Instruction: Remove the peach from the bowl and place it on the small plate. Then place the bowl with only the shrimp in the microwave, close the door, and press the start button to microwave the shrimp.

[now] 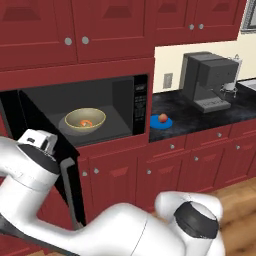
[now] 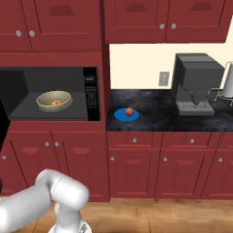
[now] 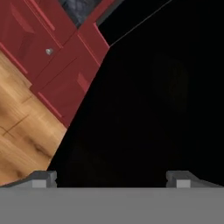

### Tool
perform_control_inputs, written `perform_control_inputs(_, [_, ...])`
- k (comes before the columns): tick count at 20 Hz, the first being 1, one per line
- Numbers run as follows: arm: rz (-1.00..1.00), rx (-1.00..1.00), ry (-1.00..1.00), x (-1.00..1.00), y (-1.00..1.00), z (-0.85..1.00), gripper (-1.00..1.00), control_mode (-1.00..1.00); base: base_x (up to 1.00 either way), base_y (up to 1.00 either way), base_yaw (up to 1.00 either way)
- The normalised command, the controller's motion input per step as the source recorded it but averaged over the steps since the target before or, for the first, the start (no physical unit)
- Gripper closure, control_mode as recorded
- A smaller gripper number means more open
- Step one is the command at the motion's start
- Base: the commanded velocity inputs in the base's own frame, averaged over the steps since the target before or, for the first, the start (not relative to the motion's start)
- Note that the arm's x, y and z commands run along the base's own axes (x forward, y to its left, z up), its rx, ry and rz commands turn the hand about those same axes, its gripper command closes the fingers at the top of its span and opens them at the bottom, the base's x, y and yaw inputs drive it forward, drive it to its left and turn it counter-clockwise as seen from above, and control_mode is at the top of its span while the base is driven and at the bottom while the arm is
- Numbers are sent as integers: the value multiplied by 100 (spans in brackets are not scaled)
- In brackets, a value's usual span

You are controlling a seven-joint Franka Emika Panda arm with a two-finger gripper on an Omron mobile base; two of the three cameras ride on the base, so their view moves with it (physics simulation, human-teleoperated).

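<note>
The black microwave (image 1: pixel 55 97) stands open, its door (image 1: pixel 14 117) swung out to the left. On the turntable inside sits the tan bowl (image 1: pixel 75 116) with the orange shrimp (image 1: pixel 86 123) in it. The peach (image 1: pixel 162 118) rests on the small blue plate (image 1: pixel 155 123) on the counter just right of the microwave. From the right base view, the bowl (image 2: pixel 45 101), shrimp (image 2: pixel 56 103), peach (image 2: pixel 129 111) and plate (image 2: pixel 120 115) show the same layout. My gripper (image 3: pixel 111 177) is open and holds nothing. It faces the door's black panel (image 3: pixel 153 109) at close range, on its outer side.
A grey coffee machine (image 1: pixel 207 80) stands on the dark counter to the right. Red cabinets run above and below the counter. The control panel strip (image 1: pixel 140 105) is on the microwave's right side. Wood floor (image 3: pixel 22 131) lies below the door.
</note>
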Motion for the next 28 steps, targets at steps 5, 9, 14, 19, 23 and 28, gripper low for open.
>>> perform_control_inputs(5, [0, 4, 3, 56, -97, -24, -100, -100, 0, 0, 0])
perform_control_inputs(9, [0, 6, 0, 82, -72, -12, -100, -100, 0, 0, 0])
perform_control_inputs(14, [0, 9, 0, 97, -31, -9, -100, -100, 0, 0, 0])
perform_control_inputs(19, [0, 11, -2, 99, 0, -1, -100, -100, 0, 0, 0])
perform_control_inputs(23, [0, 11, -5, 95, 0, 0, -100, -100, 0, 0, 0])
perform_control_inputs(28, [0, 12, -10, 88, -2, 0, -100, -100, 0, 0, 0])
